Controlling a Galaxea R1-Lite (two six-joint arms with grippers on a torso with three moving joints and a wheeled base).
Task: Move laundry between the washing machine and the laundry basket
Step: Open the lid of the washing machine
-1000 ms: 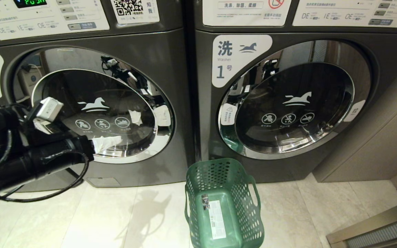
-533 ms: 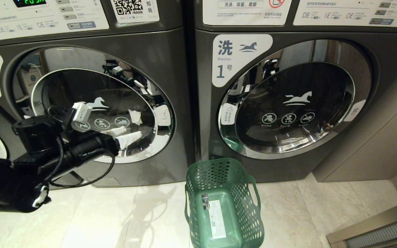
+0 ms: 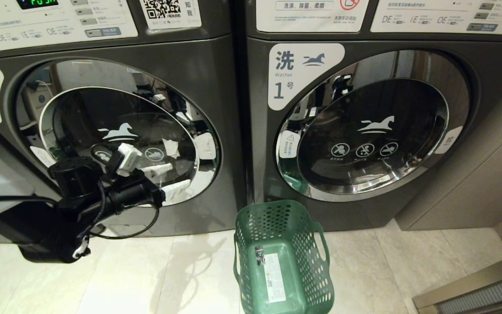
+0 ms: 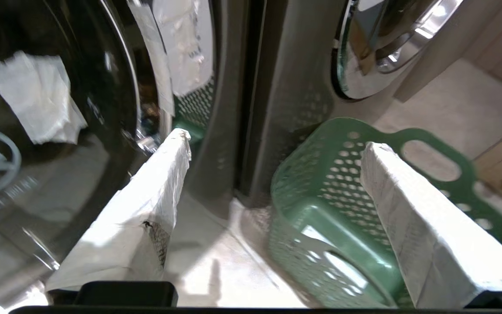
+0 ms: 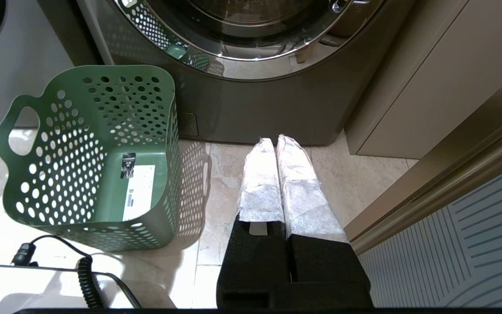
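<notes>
The washing machine [image 3: 216, 69] marked "2" stands at the left, its round chrome-rimmed door [image 3: 120, 131] shut. No laundry shows behind the dark glass or anywhere else. The green laundry basket [image 3: 277, 206] sits on the floor between the two machines and holds only a white label on its bottom. My left gripper [image 3: 181, 175] is open in front of the door's lower right rim, with nothing between its white-wrapped fingers. In the left wrist view that gripper [image 4: 277, 139] spans the machine's corner and the basket [image 4: 320, 196]. My right gripper [image 5: 276, 140] hangs shut and empty over the floor beside the basket [image 5: 59, 152].
A like machine marked "1" [image 3: 364, 131] stands to the right, door shut. A beige cabinet panel [image 3: 473, 174] flanks it, and a metal threshold with a grille [image 3: 473, 292] lies at the lower right. A coiled black cable [image 5: 83, 270] lies by the robot's base.
My left arm has swung to the right and lower across the door of machine "2", bringing the open gripper to the door's lower right rim. The basket has not moved.
</notes>
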